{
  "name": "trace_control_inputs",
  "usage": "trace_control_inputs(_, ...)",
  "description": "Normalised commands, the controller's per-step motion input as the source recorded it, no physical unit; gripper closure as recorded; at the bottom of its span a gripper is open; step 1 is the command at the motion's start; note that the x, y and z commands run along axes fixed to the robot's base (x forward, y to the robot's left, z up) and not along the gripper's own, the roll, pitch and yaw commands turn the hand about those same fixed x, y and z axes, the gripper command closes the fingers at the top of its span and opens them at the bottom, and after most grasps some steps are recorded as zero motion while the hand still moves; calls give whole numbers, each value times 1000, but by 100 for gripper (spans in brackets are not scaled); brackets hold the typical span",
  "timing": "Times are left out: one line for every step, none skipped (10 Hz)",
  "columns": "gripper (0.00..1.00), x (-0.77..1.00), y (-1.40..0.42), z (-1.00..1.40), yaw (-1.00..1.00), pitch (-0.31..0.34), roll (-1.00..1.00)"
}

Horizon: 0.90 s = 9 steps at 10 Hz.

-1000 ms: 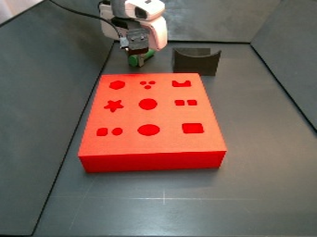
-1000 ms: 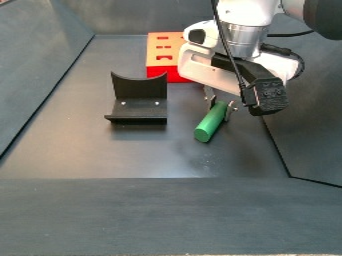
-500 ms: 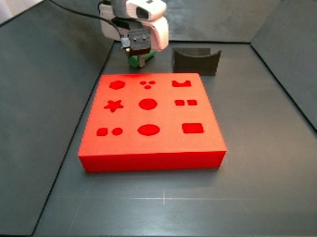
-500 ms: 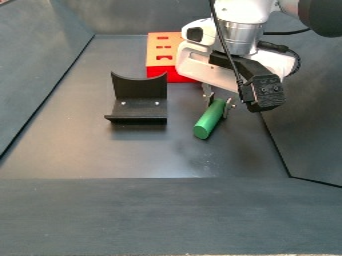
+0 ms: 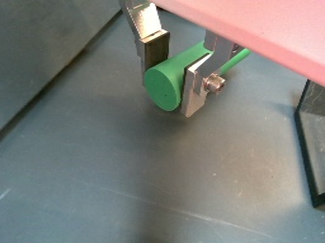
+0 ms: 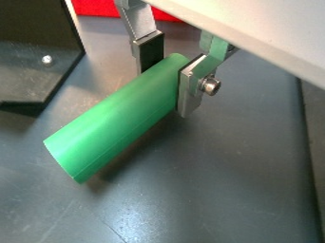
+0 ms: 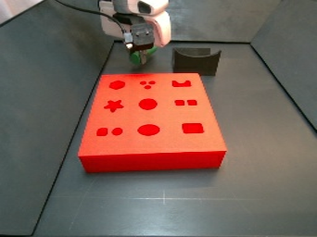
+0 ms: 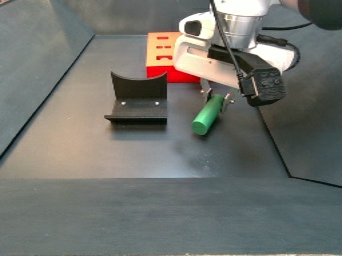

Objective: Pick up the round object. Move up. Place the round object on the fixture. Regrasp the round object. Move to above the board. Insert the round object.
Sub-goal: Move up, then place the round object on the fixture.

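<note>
In a side view the dark L-shaped fixture with a curved notch (image 8: 135, 98) stands on the grey floor at the left, a corner of the bright red rectangular board (image 8: 163, 52) shows behind it, and the white Franka arm reaches straight down at the right, its wrist vertical. The two-finger gripper (image 8: 214, 98) hangs below that wrist, just beside the fixture and apart from it.

The smooth green cylindrical peg, the round object (image 8: 207, 113), lies about level in the gripper, just above the floor.

In a side view from the board's near end, the board (image 7: 151, 123) fills the middle, its recesses (circles, a star, squares, paired dots) all empty. The gripper (image 7: 136, 56) hovers beyond the board's far edge, left of the fixture (image 7: 198, 60), with green showing between its fingers.

In both wrist views the flat silver fingers (image 5: 200, 84) (image 6: 195, 85) pinch the peg from either side. The peg's round end face (image 5: 169, 85) points outward, and most of its length (image 6: 121, 127) juts out past the fingers, which grip it near one end.
</note>
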Motion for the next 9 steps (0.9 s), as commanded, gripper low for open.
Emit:
trace_control_inputs(100,20,1,796,-6,9,1)
trace_control_inputs(100,10,5,660,-10,46,2)
trace_control_inputs(100,4,7,534,-12,57,5)
trace_control_inputs(100,-10,5,345,-14,52,12)
trace_control_inputs(100,-17,6,194,-15,42,17)
trace_control_inputs(100,0,0,1000,0,0,0)
trace_control_inputs(100,4,1,1000,-2,-3,4)
trace_control_inputs(100,-6,1,1000,-4,19,4)
trace_control_inputs(100,-10,4,1000,-8,34,9)
